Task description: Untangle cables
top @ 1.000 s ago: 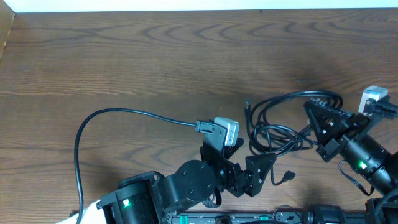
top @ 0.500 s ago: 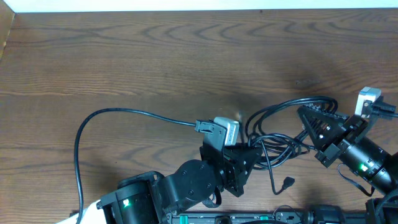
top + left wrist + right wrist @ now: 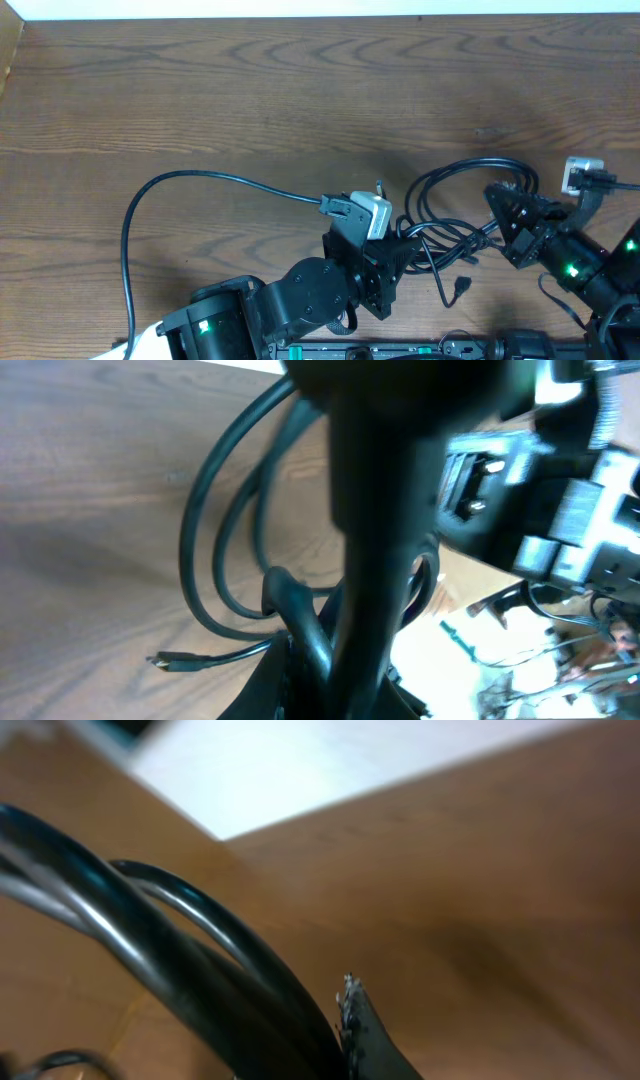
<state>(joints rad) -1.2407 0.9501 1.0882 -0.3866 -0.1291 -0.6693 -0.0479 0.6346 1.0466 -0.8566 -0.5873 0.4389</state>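
A tangle of black cables (image 3: 452, 203) hangs over the right of the wooden table. My left gripper (image 3: 402, 250) is shut on strands at its left side; in the left wrist view the black cables (image 3: 300, 620) run into the shut jaws. On the tangle's right side, my right gripper (image 3: 498, 212) is shut on the loops, and the black strands (image 3: 190, 980) press against a fingertip (image 3: 362, 1020). One long black cable (image 3: 190, 179) arcs from the left to my left gripper's silver wrist camera. A small loose plug (image 3: 462, 287) dangles below the tangle.
My right gripper's wrist camera sits above the right arm at the far right. The left arm's dark body (image 3: 300, 300) fills the bottom centre. Bare wooden table (image 3: 300, 90) stretches across the back and left, and a small connector (image 3: 165, 659) hangs over the wood.
My left gripper shut on the tangle's left strands. The right gripper stayed shut on the loops, and the two wrist cameras shifted slightly.
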